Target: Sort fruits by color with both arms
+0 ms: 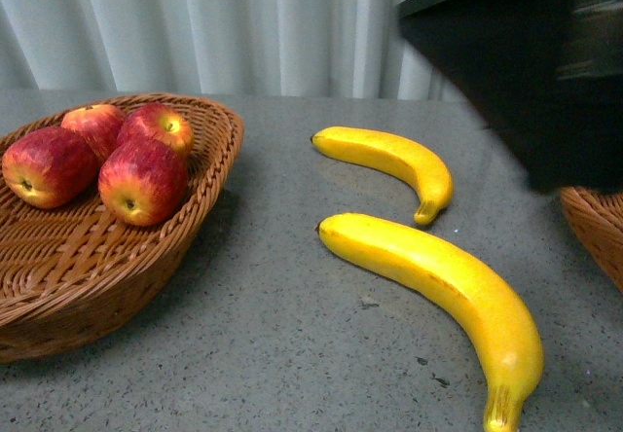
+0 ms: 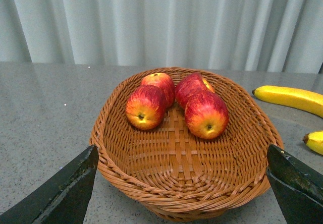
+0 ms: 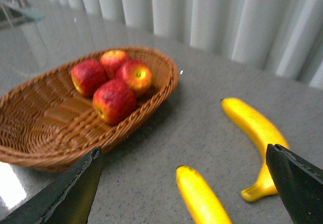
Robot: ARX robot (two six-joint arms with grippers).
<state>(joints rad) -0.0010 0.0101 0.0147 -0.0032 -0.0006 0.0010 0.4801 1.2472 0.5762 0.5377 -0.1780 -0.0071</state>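
Observation:
Several red apples [image 1: 142, 181] lie in a wicker basket [image 1: 209, 194] at the left; they also show in the left wrist view [image 2: 206, 114] and the right wrist view [image 3: 114, 101]. A long banana [image 1: 443, 286] and a shorter banana [image 1: 389, 157] lie on the grey table. My left gripper [image 2: 182, 183] is open and empty, above the basket's near rim [image 2: 186, 193]. My right gripper [image 3: 185, 182] is open and empty, above the long banana's tip [image 3: 199, 196], with the shorter banana [image 3: 257, 128] beyond. Part of the right arm [image 1: 526, 57] shows black at the upper right.
A second wicker basket's edge [image 1: 596, 223] shows at the right. White curtains hang behind the grey table [image 1: 282, 335]. Both bananas' ends [image 2: 290, 97] show at the edge of the left wrist view.

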